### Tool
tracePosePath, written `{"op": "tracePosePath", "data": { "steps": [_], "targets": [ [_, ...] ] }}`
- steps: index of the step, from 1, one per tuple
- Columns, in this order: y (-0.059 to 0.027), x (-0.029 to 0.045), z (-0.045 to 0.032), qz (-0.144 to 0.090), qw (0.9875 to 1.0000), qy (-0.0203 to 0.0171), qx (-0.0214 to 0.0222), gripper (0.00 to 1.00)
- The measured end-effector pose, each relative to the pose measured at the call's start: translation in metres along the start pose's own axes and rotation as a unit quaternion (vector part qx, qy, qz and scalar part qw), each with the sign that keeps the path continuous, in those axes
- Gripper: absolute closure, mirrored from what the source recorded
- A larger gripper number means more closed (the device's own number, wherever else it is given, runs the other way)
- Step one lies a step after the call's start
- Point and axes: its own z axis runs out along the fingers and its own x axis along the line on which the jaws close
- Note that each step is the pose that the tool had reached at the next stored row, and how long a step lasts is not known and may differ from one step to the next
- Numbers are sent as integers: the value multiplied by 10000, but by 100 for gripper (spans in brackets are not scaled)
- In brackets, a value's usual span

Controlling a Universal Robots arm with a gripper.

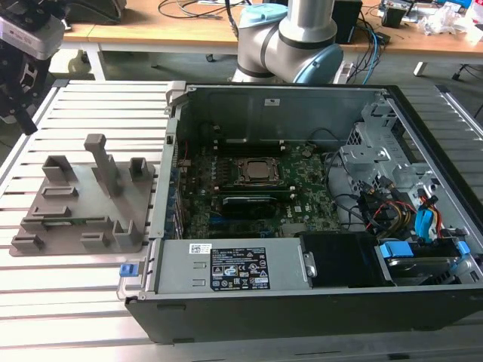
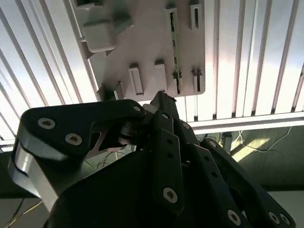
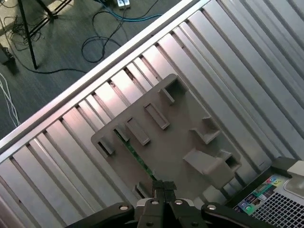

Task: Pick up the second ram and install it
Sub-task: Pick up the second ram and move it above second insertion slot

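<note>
A slatted metal table [image 1: 83,279] is seen across the exterior view. An open computer case [image 1: 287,102] is laid on it and takes up the middle and the three o'clock side. The base of the arm [image 1: 302,38] is seen at twelve o'clock, behind the case. The large green motherboard [image 1: 302,170] is bedded flat in the case, and the CPU socket [image 1: 255,172] is set near its middle.

A grey plastic fixture tray [image 1: 83,200] is placed on the slats at nine o'clock from the case, apart from its wall. The tray is also seen from above in both wrist views [image 3: 175,137] [image 2: 147,42].

The gripper [image 3: 161,186] is held above the tray in the first wrist view. Its jaws are seen drawn together, with nothing caught between them.

The second ram [image 1: 72,221] is seated on edge in a slot of the tray, toward the tray's six o'clock side in the exterior view. It is seen as a thin green strip in both wrist views [image 3: 137,156] [image 2: 175,52]. In the first wrist view the fingertips are lined up over one end of the strip. It is not touched.
</note>
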Motion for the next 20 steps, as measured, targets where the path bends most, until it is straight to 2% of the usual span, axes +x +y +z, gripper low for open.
{"op": "tracePosePath", "data": {
  "steps": [4, 9, 14, 18, 20],
  "targets": [
    [0, 0, 0, -329, 9995, 15, -7, 89],
    [0, 0, 0, -695, 9976, 31, -16, 89],
    [0, 0, 0, -1059, 9944, 48, -25, 89],
    [0, 0, 0, -1223, 9925, 55, -28, 89],
    [1, -1, 0, -1330, 9911, 60, -31, 89]
  ]
}}
